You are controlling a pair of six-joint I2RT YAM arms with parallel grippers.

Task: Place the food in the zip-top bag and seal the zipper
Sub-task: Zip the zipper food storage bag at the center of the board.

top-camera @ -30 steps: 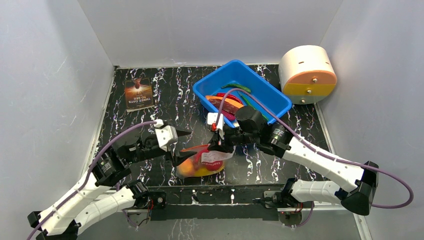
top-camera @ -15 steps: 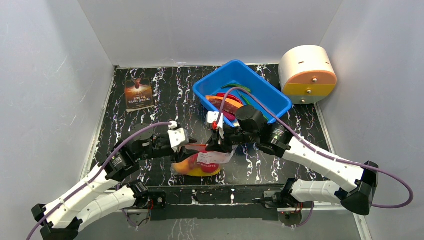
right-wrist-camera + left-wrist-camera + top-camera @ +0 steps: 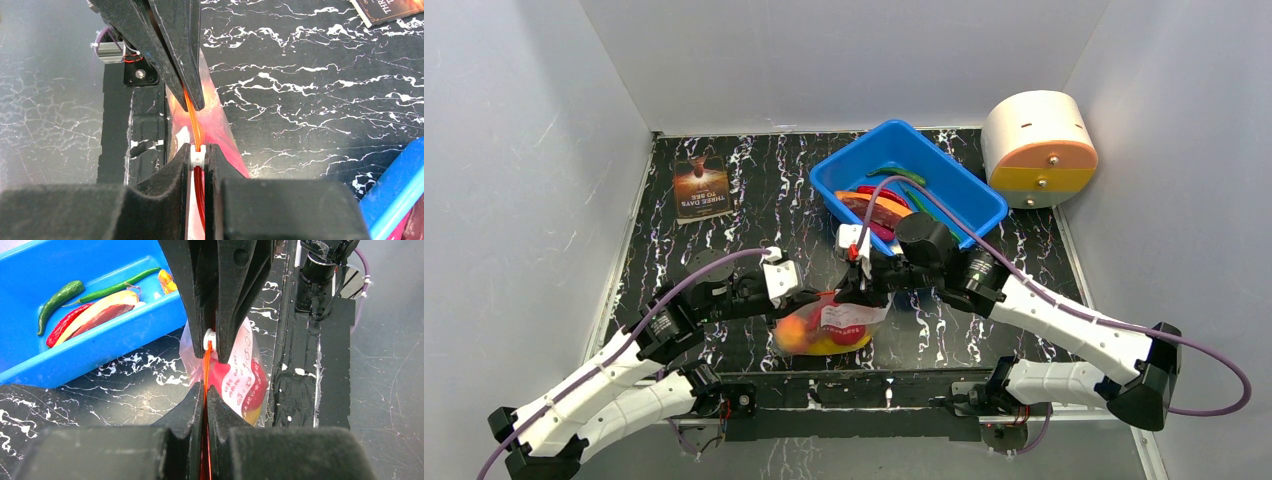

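You see, on the marbled table (image 3: 754,190), the blue tub (image 3: 969,205) at one o'clock from the zip-top bag (image 3: 829,325), which sits near the six o'clock edge. Left gripper (image 3: 205,390) and right gripper (image 3: 199,150) both clamp its zipper (image 3: 206,367); food (image 3: 802,336) fills the bag.

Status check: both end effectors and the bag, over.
Left end effector shut on thin reddish-orange zipper strip; right end effector shut on white zipper slider. Clear crinkly plastic bag holds toy fruit. Green and red toy chilies in blue plastic tub. Nothing blocking.
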